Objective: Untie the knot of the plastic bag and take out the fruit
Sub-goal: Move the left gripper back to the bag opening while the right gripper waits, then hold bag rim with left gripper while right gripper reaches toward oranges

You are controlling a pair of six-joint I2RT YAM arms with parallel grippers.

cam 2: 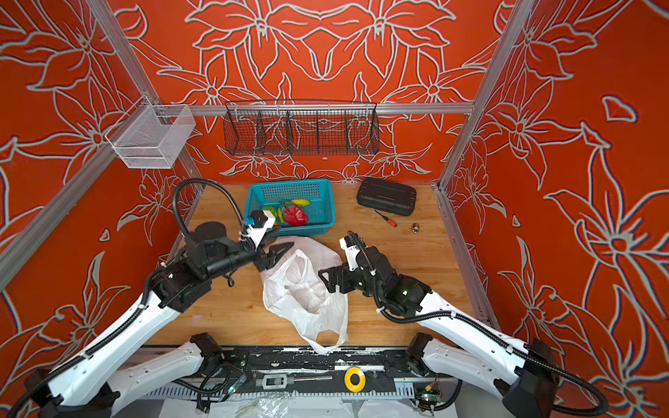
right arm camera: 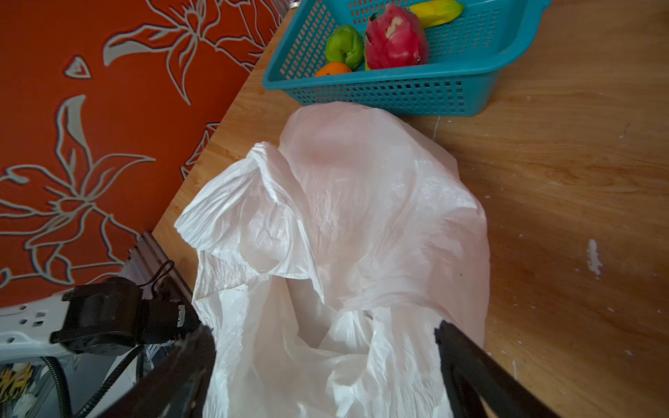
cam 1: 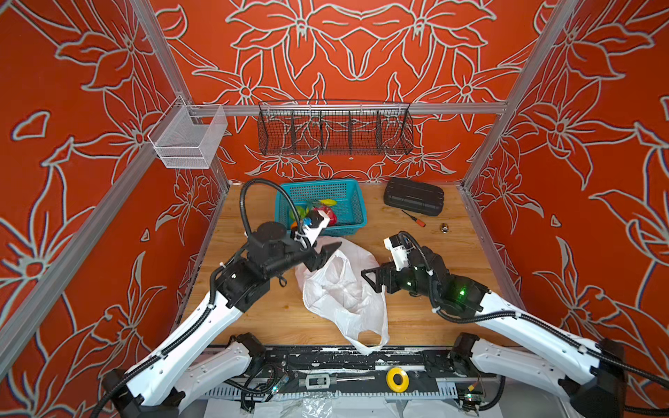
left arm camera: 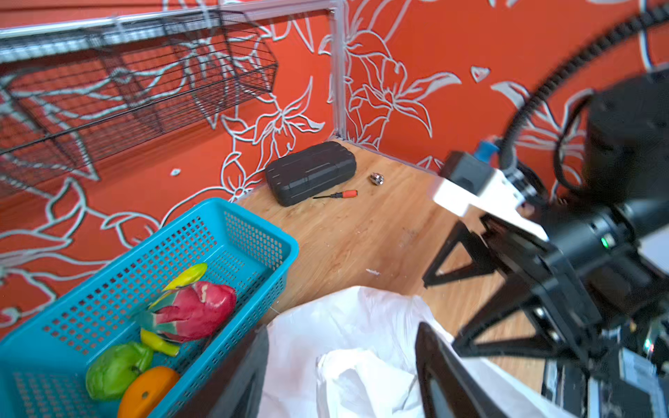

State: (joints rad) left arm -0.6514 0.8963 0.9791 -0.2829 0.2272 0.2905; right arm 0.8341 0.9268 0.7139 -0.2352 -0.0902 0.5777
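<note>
The plastic bag [cam 1: 344, 289] [cam 2: 304, 289] lies slack and crumpled mid-table, mouth open, one handle loop [cam 1: 369, 340] hanging over the front edge. No knot shows. My left gripper [cam 1: 325, 257] [left arm camera: 344, 327] hovers open over the bag's far left part, jaws apart on either side of a fold of film [left arm camera: 362, 376]. My right gripper [cam 1: 373, 269] [right arm camera: 325, 325] stands open at the bag's right side, film between its jaws. The fruit sits in the teal basket [cam 1: 356, 202]: a dragon fruit [left arm camera: 195, 311] [right arm camera: 394, 36], a green one [left arm camera: 116, 369], an orange [left arm camera: 148, 391]. No fruit shows plainly in the bag.
A yellow banana [left arm camera: 188, 277] lies in the basket too. At the back right are a black case [cam 1: 413, 196], a small screwdriver [cam 1: 412, 218] and a metal nut [cam 1: 444, 228]. A black wire rack [cam 1: 335, 132] and a white mesh bin [cam 1: 188, 137] hang on the frame rail.
</note>
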